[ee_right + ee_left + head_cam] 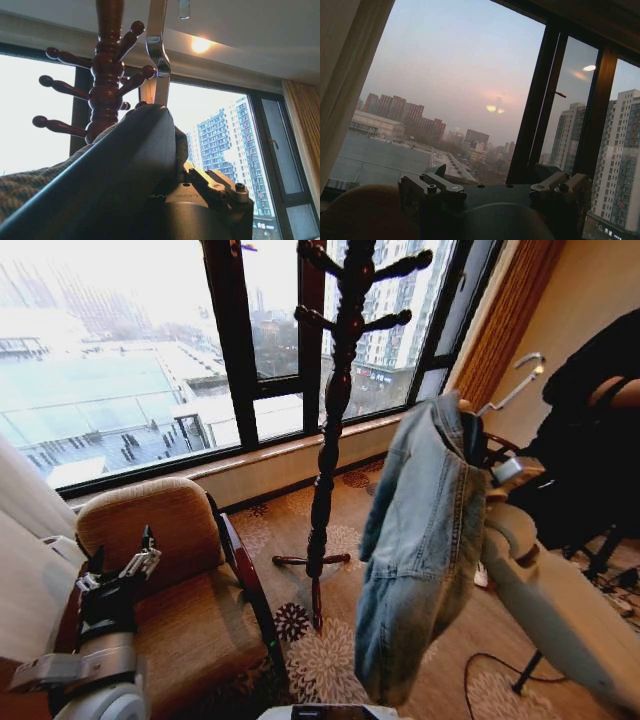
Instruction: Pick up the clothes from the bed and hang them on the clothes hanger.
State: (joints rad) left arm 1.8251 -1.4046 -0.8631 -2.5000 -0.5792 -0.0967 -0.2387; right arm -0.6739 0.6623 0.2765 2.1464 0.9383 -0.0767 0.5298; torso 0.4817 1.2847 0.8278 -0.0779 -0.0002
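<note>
Patterned carpet (330, 660), armchair (170, 570), coat stand (335, 390), windows (120, 360).

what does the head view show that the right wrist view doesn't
Head view alone: the whole denim jacket hanging from the raised right gripper, the coat stand's full pole and feet on the patterned carpet, the tan armchair, and the left gripper, open, low over that chair.

Right wrist view alone: the ceiling light and the hanger's black shoulder close up.

Both: the stand's pegs, the hanger's metal hook, jacket fabric, the window and towers outside.
</note>
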